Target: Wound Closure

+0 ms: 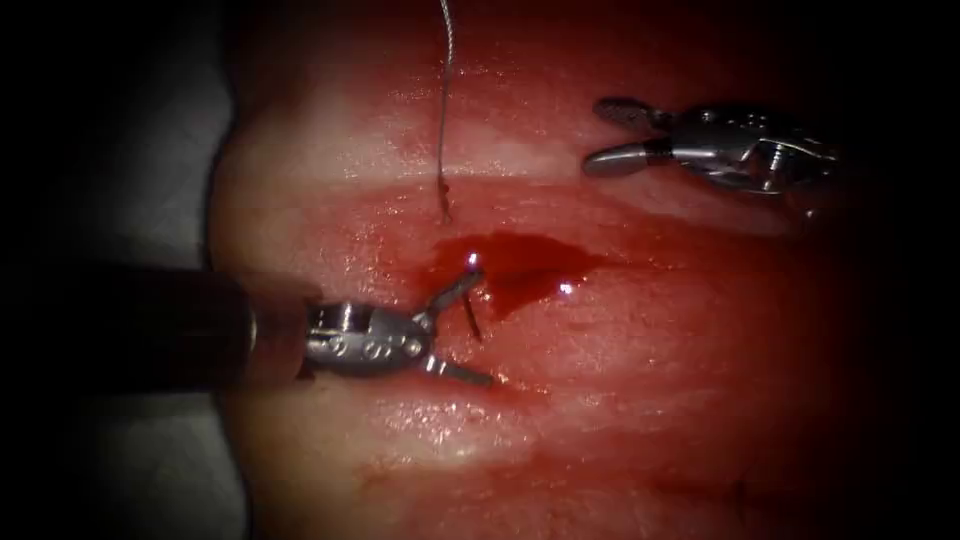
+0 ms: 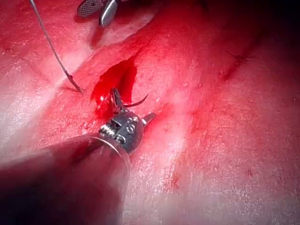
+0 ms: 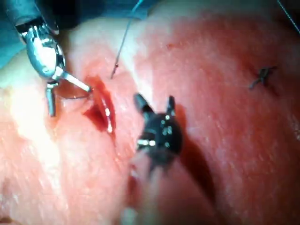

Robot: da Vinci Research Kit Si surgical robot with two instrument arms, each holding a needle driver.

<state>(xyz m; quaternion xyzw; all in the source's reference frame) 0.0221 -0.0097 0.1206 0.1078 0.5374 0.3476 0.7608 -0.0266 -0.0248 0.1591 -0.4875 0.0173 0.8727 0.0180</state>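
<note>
The needle shows as a short dark curved tip rising out of the tissue at the near edge of the cut, just beside the pool of red fluid; the rest of its curve seems buried, though the glare there makes this hard to be sure of. The left wrist view shows the same thin arc standing free in front of the left tool. The thread comes down from above and enters the tissue on the far side of the cut, well apart from the needle tip.

The left tool has its jaws spread wide on either side of the needle tip, touching nothing and holding nothing. The right tool sits well away at the upper right, its jaws also apart and empty. An older knot sits far off on the tissue.

The main hazard, as I judge it, is that no tool holds the needle: it could sink back or twist in the soft tissue. A grip taken right at the point would risk bending it. The fluid may hide the tip and cause a missed grasp or a pinch of tissue. A pull on the slack thread could tear the far edge.
</note>
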